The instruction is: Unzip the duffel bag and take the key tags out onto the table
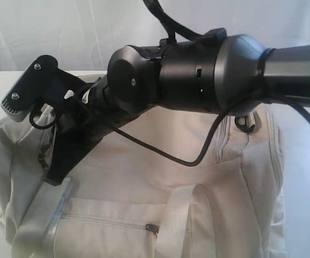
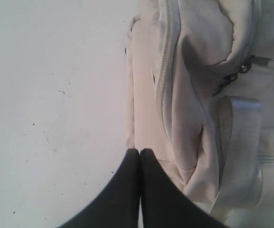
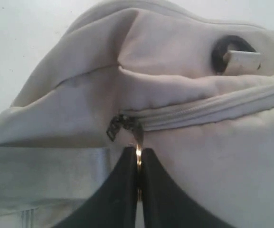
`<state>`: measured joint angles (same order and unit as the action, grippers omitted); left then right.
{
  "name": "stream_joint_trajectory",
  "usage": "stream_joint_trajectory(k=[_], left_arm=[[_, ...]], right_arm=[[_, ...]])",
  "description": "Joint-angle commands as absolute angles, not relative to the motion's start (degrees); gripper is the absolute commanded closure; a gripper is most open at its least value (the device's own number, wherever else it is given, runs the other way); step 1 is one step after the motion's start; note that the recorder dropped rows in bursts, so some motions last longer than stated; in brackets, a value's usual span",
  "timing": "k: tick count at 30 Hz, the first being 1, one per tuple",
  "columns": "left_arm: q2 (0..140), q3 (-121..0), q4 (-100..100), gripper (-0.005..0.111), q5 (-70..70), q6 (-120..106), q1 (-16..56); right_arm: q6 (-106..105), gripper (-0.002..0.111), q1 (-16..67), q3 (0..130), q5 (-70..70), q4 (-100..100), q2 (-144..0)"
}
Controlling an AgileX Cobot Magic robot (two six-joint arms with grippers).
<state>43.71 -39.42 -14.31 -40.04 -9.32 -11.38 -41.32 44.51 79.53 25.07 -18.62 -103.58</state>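
Your right arm (image 1: 197, 70) fills the foreground, stretched to the bag's (image 1: 197, 177) 9 o'clock end; the right tool (image 3: 137, 159) is clamped on the zip pull (image 3: 137, 145). Your left tool (image 2: 140, 153), fingers together and empty, sits over the worktop (image 2: 46, 95) at the bag's edge.

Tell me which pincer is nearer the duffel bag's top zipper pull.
Right. The right pincer is shut on the zipper pull. The left pincer, shut and empty, sits at the duffel bag's outer edge beside the table, away from that pull.
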Motion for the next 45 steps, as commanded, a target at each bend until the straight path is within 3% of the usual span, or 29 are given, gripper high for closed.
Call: stream_joint_trajectory(k=[1,4,6,9,11,13,18,22,25,28,34,35,45], left_arm=[[43.3,-38.1,-19.7,0.107,-40.2,-14.6,-11.3],[43.3,-35.6,-31.2,0.106,-40.6,-27.7,-11.3],[43.3,-34.1,-35.7,0.093,-40.6,-34.0,-11.3],[43.3,-33.8,-37.0,0.061,-40.0,-36.1,-11.3],[43.5,-33.7,-37.5,0.048,-38.7,-36.2,-11.3],[44.0,-32.1,-43.3,0.045,-35.4,-41.6,-11.3],[52.6,-29.8,-74.0,0.045,-31.5,-78.3,-11.3],[62.0,-30.5,-85.5,0.045,-31.6,-88.9,-11.3],[65.6,-32.0,-85.8,0.047,-32.7,-88.9,-11.3],[68.3,-32.7,-85.2,0.058,-33.2,-88.7,-11.1],[69.8,-32.7,-77.2,0.103,-32.6,-80.7,-11.1],[69.8,-32.7,-73.1,0.107,-32.6,-77.1,-11.1],[66.2,-32.7,-61.6,0.107,-30.9,-63.1,-11.2]], right_arm=[[-40.0,0.108,44.5,79.9,21.7,-16.0,-102.8],[-40.0,0.108,44.4,80.0,16.5,-15.5,-103.0],[-39.5,0.108,43.3,81.1,14.6,-15.5,-103.6],[-37.6,0.108,40.7,85.0,15.4,-15.3,-105.8],[-37.6,0.108,39.9,88.1,16.8,-15.3,-107.2],[-37.6,0.108,38.9,91.6,19.0,-15.3,-109.0],[-37.6,0.108,36.1,99.0,24.9,-15.6,-112.6],[-37.1,0.108,33.9,104.4,28.7,-15.8,-114.9],[-37.1,0.108,33.2,106.2,30.0,-16.3,-116.0],[-37.1,0.108,33.0,107.4,30.1,-17.3,-117.2],[-37.2,0.108,32.2,111.3,30.8,-17.9,-120.8],[-37.2,0.108,31.9,112.0,30.9,-17.9,-121.5],[-37.2,0.108,29.5,121.4,33.6,-18.5,-128.2]])
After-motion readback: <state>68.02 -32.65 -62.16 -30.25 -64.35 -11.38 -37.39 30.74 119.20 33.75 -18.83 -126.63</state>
